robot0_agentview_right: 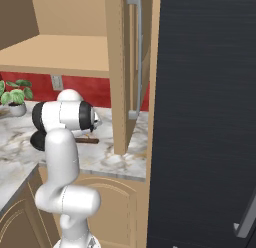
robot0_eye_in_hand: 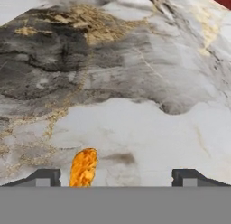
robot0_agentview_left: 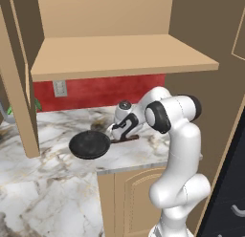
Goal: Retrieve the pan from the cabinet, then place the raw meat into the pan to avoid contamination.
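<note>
Pan (robot0_agentview_left: 90, 145) on marble counter (robot0_agentview_left: 48, 159); hand (robot0_eye_in_hand: 116, 178) open beside handle.

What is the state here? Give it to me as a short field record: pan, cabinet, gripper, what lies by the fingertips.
pan: on the marble counter, out of the cabinet, handle toward the arm
cabinet: doors open, shelf bare where visible
gripper: open, low over the counter, holding nothing
orange-brown piece: on the counter, beside one fingertip, between the tips
plant: at the back by the red wall
</note>
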